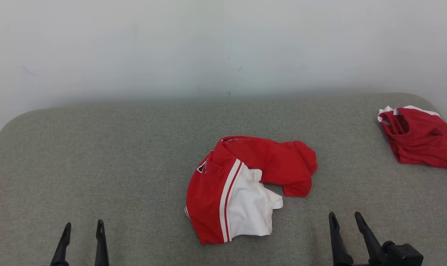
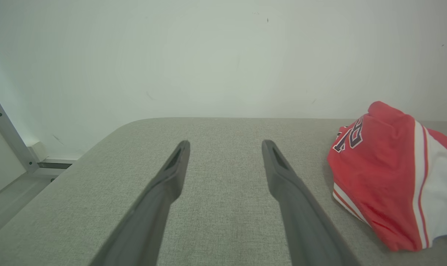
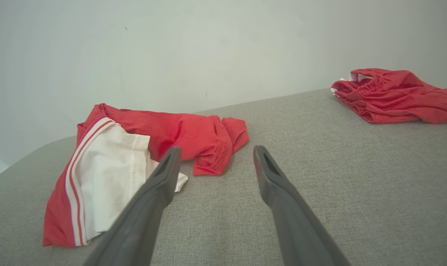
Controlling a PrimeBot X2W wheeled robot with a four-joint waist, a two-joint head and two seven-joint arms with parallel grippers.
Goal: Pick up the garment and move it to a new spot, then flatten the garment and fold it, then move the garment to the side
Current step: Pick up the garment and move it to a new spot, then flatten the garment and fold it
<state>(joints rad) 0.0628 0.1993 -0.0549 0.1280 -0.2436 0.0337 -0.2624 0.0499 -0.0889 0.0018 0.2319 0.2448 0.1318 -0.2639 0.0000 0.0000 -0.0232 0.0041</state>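
Right gripper (image 1: 344,215): its fingers are standing wide apart, holding nothing, hovering low over the grey table top (image 1: 98,147).
Left gripper (image 1: 84,223): its fingers are likewise standing wide apart, holding nothing.
Garment (image 1: 242,188): it is lying crumpled on the table top. From the right gripper it is lying ahead and to the left, near the fingertips but not touching. From the left gripper it is lying ahead and to the right, well apart.
Nearer arm: the right one is sitting closer, and the garment's loose red end is lying on its side.
Long axis: the red-and-white striped part is running away from the grippers. The plain red part is then bending across toward the right gripper's side.
Next reach, as a judgement: the right gripper is probably needing to go forward and left, and the left gripper forward and right.
Count: two grippers and one table top. There are two red garments, the second garment (image 1: 421,142) lying well ahead and right of the right gripper.
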